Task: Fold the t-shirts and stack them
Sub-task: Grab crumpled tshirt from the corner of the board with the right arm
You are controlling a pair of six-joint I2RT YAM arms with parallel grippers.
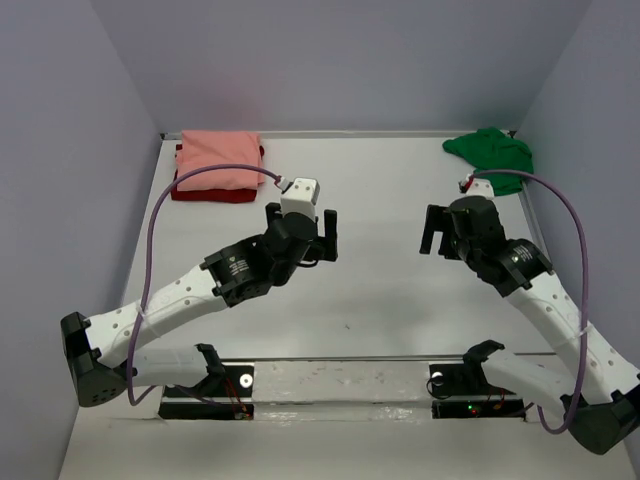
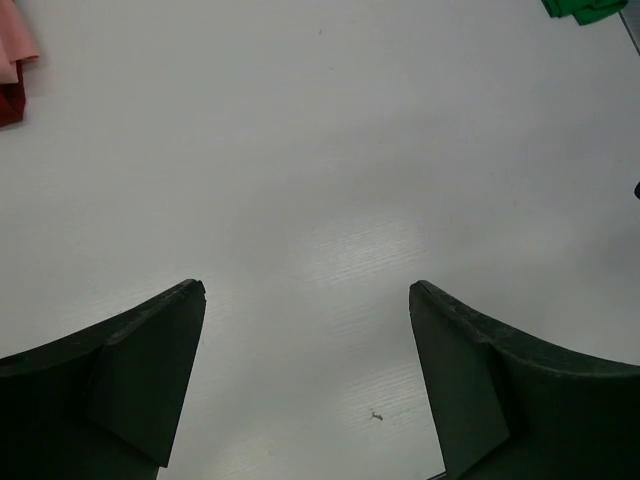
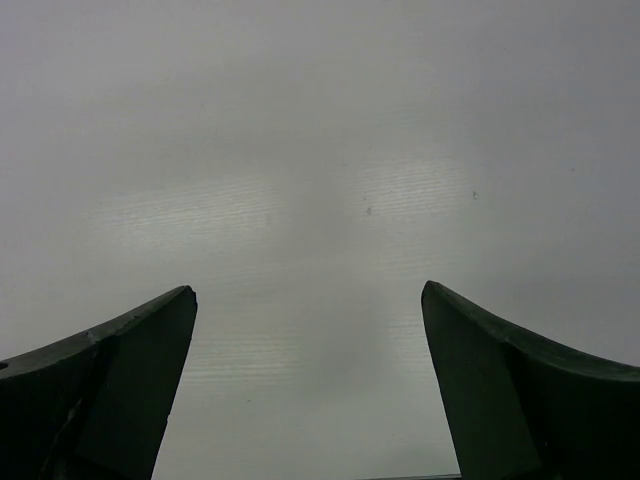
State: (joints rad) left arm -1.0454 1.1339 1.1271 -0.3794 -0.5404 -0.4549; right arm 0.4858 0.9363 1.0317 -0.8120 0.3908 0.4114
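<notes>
At the far left corner of the table (image 1: pixel 380 300), a folded pink shirt (image 1: pixel 218 158) is seen laid on top of a folded dark red shirt (image 1: pixel 210 194), whose edge is shown along the near side of the stack. At the far right corner, a green shirt (image 1: pixel 490 155) is seen crumpled in a loose heap, unfolded and well apart from the stack. The left pincer (image 1: pixel 301 222) is held above the bare middle of the table, near the stack but clear of it, and its fingers (image 2: pixel 150 370) are spread wide apart. In the left wrist view only white table is framed between them, with pink and red cloth caught at the upper left edge and a scrap of green at the upper right. The right pincer (image 1: pixel 438 232) is held over the table on the near side of the green shirt, not touching it. It too is spread apart, as is shown in the right wrist view, where only plain table is seen between its fingers (image 3: pixel 120 380).
</notes>
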